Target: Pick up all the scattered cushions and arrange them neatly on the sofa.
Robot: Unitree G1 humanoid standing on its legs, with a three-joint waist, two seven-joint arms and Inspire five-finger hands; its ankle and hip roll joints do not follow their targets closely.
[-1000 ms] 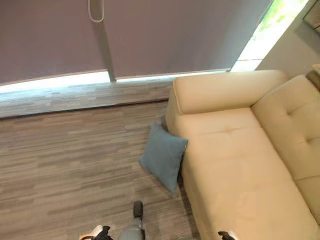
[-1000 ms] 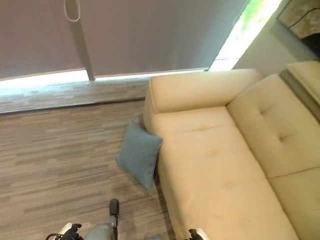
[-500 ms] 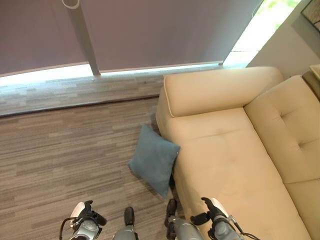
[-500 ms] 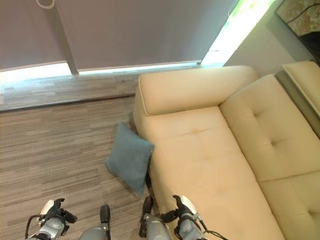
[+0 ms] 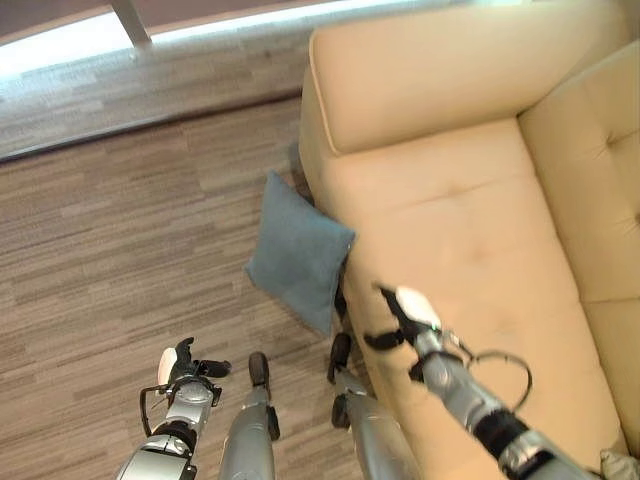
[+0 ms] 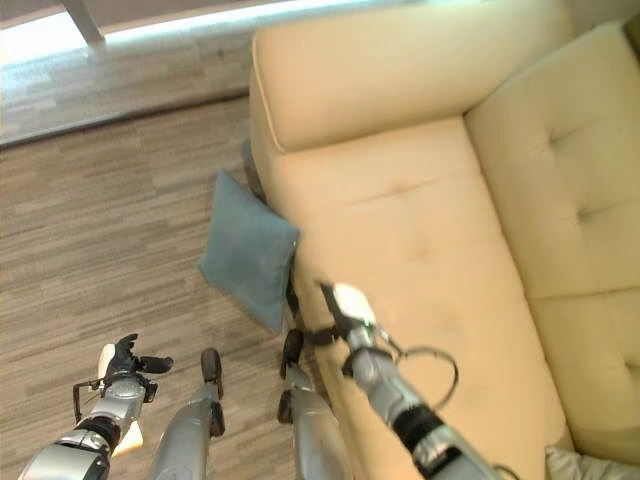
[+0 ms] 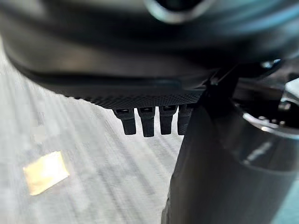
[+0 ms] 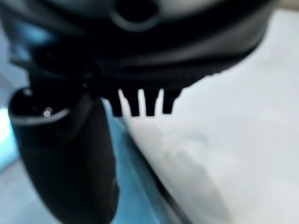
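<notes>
A blue-grey square cushion (image 5: 298, 250) stands tilted on the wood floor, leaning against the front corner of the beige sofa (image 5: 455, 220). My right hand (image 5: 404, 316) is stretched out over the sofa's front edge, just short of the cushion's lower corner and apart from it, with its fingers straight and open. In the right wrist view its fingers (image 8: 140, 103) point at the blue cushion (image 8: 128, 161) where it meets the pale sofa (image 8: 233, 140). My left hand (image 5: 186, 366) hangs low over the floor to the cushion's left, open and empty, its fingers (image 7: 149, 122) straight.
Grey-brown wood flooring (image 5: 110, 250) spreads to the left up to a bright window strip (image 5: 70, 40). A yellowish patch (image 7: 46, 171) lies on the floor under my left hand. A pale grey fabric corner (image 6: 572, 466) shows on the sofa seat at the near right.
The camera has tipped down. My right arm has reached forward over the sofa's edge toward the cushion. The left hand has stayed low; the cushion has not moved.
</notes>
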